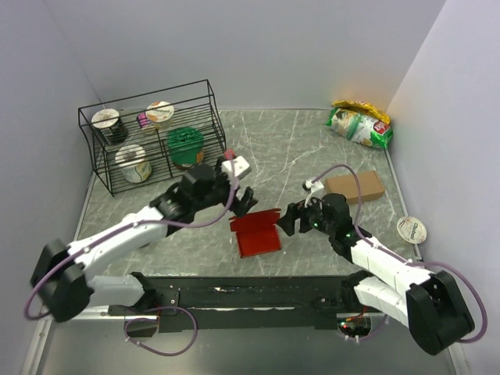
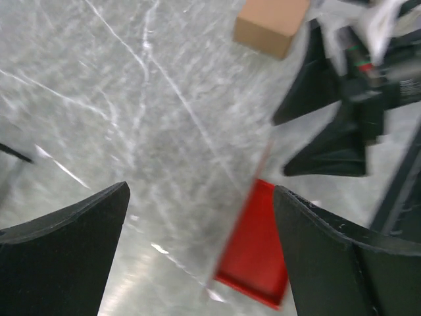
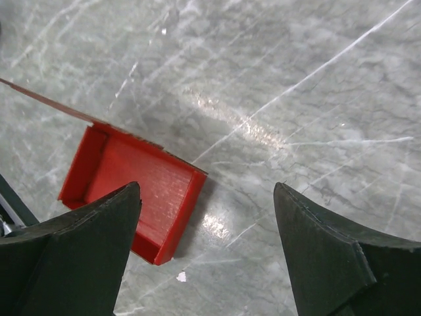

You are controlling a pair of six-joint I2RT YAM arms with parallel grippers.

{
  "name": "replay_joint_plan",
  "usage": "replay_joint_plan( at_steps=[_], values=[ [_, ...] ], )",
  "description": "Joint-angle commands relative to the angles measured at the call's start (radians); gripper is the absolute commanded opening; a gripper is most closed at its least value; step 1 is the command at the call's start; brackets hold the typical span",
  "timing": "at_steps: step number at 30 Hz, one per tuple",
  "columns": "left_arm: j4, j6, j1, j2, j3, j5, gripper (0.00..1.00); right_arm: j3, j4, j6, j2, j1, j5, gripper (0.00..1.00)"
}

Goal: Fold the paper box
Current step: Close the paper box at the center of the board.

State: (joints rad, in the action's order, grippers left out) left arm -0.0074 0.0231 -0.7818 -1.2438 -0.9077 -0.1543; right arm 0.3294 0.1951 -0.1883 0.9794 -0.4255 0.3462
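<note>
The paper box (image 1: 255, 232) is bright red and lies on the marble table between the two arms, with low side walls raised and one flap sticking up at its far edge. My left gripper (image 1: 244, 199) hovers just behind and left of it, open and holding nothing. In the left wrist view the paper box (image 2: 260, 253) shows blurred near the right finger (image 2: 316, 250) of the left gripper (image 2: 200, 197). My right gripper (image 1: 293, 219) sits just right of the box, open and empty. In the right wrist view the paper box (image 3: 128, 191) lies beyond the left fingertip of the right gripper (image 3: 207, 191).
A black wire basket (image 1: 205, 92) with several cups stands at the back left. A plain brown cardboard box (image 1: 355, 186) lies right of centre, also seen from the left wrist as a brown box (image 2: 271, 20). A snack bag (image 1: 359, 125) sits at the back right, a white round lid (image 1: 412, 229) near the right edge.
</note>
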Motion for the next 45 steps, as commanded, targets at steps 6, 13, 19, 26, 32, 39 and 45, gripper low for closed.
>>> replay_joint_plan(
  at_steps=[6, 13, 19, 26, 32, 39, 45],
  values=[
    [0.307, -0.443, 0.013, 0.257, 0.409, 0.007, 0.96, 0.054, 0.128, 0.075, 0.05, 0.004, 0.098, 0.81],
    [0.385, -0.492, 0.013, 0.287, 0.556, 0.004, 0.95, 0.057, 0.161, 0.096, 0.097, 0.004, 0.157, 0.64],
    [0.457, -0.477, 0.013, 0.181, 0.556, 0.005, 0.71, 0.068, 0.144, 0.102, 0.105, 0.002, 0.169, 0.5],
    [0.475, -0.462, 0.013, 0.152, 0.555, 0.004, 0.54, 0.08, 0.145, 0.112, 0.137, -0.006, 0.195, 0.43],
    [0.455, -0.454, 0.013, 0.142, 0.572, 0.03, 0.43, 0.069, 0.17, 0.125, 0.13, -0.009, 0.171, 0.44],
    [0.438, -0.43, 0.015, 0.141, 0.57, 0.045, 0.4, 0.069, 0.199, 0.128, 0.143, -0.009, 0.18, 0.44],
    [0.442, -0.42, 0.013, 0.112, 0.566, 0.032, 0.36, 0.076, 0.208, 0.128, 0.156, -0.01, 0.191, 0.42]
  ],
)
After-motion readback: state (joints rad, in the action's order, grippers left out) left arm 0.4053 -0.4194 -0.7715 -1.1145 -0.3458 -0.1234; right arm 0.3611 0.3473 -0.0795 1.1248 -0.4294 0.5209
